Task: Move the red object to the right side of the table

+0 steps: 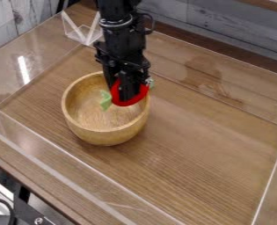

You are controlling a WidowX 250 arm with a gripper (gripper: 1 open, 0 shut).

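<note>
My gripper (125,90) points straight down into the round light-wood bowl (91,125) at the left-middle of the table (211,149). Its black fingers are shut on the red object (134,98), a small red toy fruit that shows just below and right of the fingertips, at the bowl's back right rim. A pale green bit (106,100) sticks out to the left of the fingers, inside the bowl. Whether the fruit rests on the bowl or hangs free I cannot tell.
Low clear acrylic walls (270,189) edge the wood-grain tabletop on all sides. Bare wood stretches to the right of the bowl and toward the front. The black arm rises from the gripper to the top of the view.
</note>
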